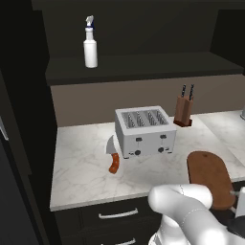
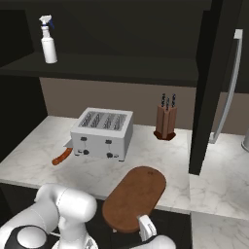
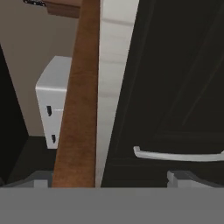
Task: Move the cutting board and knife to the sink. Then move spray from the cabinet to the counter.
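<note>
knife (image 1: pixel 113 155) blade half behind toaster (image 1: pixel 145 130)

Reddish-brown cutting board (image 2: pixel 133 197) overhangs the surface (image 2: pixel 160 155) edge; orange-handled knife (image 1: pixel 113 158) lies flat at the board's nine o'clock; white spray (image 1: pixel 90 43) stands upright, seemingly on the cabinet (image 1: pixel 143 67) shelf.

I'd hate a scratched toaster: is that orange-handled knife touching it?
Cannot tell. In the left base view the knife has its blade reaching the toaster, whose corner hides the blade's far end.

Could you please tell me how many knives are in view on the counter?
4: one orange-handled knife lies left of the toaster, its blade partly hidden; three black-handled knives stand in the wooden block behind it.
</note>
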